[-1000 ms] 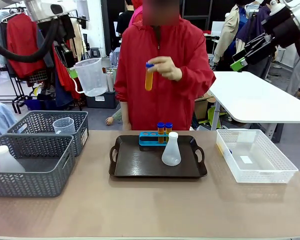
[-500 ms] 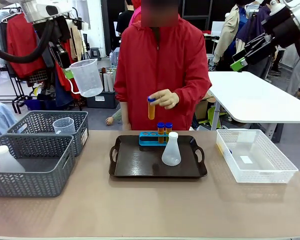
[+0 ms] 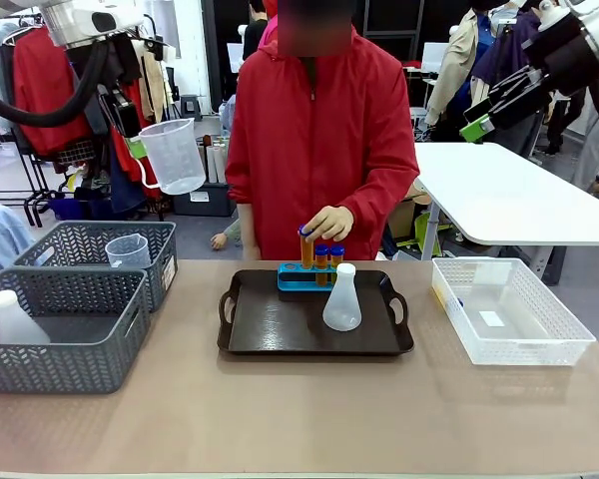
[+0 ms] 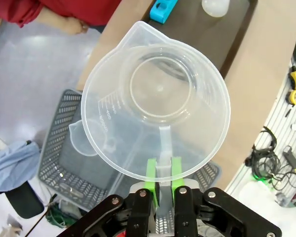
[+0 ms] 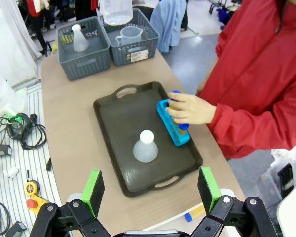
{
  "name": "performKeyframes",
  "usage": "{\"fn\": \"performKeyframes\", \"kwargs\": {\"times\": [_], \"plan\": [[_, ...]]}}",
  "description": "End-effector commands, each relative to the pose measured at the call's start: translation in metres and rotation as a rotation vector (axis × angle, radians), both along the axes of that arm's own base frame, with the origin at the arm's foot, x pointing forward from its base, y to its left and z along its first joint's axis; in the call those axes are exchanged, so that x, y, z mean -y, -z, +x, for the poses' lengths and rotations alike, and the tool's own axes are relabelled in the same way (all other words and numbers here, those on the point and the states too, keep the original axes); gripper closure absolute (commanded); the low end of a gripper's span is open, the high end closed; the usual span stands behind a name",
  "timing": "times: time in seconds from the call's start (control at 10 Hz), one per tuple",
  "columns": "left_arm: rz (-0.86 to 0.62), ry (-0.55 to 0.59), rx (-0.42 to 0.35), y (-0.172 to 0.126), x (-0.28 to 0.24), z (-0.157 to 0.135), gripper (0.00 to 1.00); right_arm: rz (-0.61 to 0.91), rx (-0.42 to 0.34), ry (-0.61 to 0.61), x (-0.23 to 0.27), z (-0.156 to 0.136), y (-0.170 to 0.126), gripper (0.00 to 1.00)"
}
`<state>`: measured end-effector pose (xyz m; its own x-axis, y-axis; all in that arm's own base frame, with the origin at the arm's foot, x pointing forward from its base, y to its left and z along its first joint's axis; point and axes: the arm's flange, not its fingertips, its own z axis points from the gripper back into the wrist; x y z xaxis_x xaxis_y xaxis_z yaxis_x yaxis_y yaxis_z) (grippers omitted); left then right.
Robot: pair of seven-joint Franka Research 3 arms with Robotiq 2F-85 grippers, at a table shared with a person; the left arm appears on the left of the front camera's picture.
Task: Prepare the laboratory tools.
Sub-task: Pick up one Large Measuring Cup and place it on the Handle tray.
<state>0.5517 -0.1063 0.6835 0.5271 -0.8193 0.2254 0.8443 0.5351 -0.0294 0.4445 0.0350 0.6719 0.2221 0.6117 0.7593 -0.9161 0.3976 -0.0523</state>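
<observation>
Left end effector [image 4: 163,171] is pinching the upright beaker [image 4: 155,106] by its handle above the baskets [image 3: 70,344], tray [image 3: 270,339] lying lower, probably rightward; right end effector [image 5: 150,189] is gaping empty.

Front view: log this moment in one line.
left gripper: shut on beaker, raised | right gripper: open, raised | person's hand: holds tube at rack

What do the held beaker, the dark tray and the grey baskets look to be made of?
Beaker: clear, slightly frosted plastic, probably; what lies behind shows through its wall. Tray: dark, smooth, likely moulded plastic, with a soft sheen. Baskets: matte grey, seemingly plastic moulded in a woven pattern.
</observation>
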Motion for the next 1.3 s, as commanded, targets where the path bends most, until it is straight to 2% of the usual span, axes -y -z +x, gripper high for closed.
{"fn": "performKeyframes", "kwargs": {"times": [0.0, 0.1, 0.3, 0.5, 0.9, 1.2], "plan": [[0.0, -0.001, 0.004, -0.002, -0.001, -0.001, 1.0, 0.014, 0.001, -0.005, -0.001, 0.0, -0.001, 0.0], [0.0, 0.0, 0.0, 0.0, 0.0, 0.0, 1.0, 0.014, 0.001, -0.005, -0.001, 0.0, -0.001, 0.0], [-0.004, 0.112, 0.006, 0.008, 0.019, -0.009, 1.0, 0.014, 0.001, -0.005, -0.001, 0.0, -0.001, 0.0], [0.014, 0.199, 0.059, 0.026, 0.048, -0.016, 1.0, 0.014, 0.001, -0.005, -0.001, 0.0, -0.001, 0.0], [0.071, 0.383, 0.043, 0.079, 0.103, -0.021, 1.0, 0.014, 0.001, -0.005, -0.001, 0.0, -0.001, 0.0], [0.098, 0.466, 0.096, 0.116, 0.133, -0.022, 1.0, 0.014, 0.001, -0.005, -0.001, 0.0, -0.001, 0.0]]}}
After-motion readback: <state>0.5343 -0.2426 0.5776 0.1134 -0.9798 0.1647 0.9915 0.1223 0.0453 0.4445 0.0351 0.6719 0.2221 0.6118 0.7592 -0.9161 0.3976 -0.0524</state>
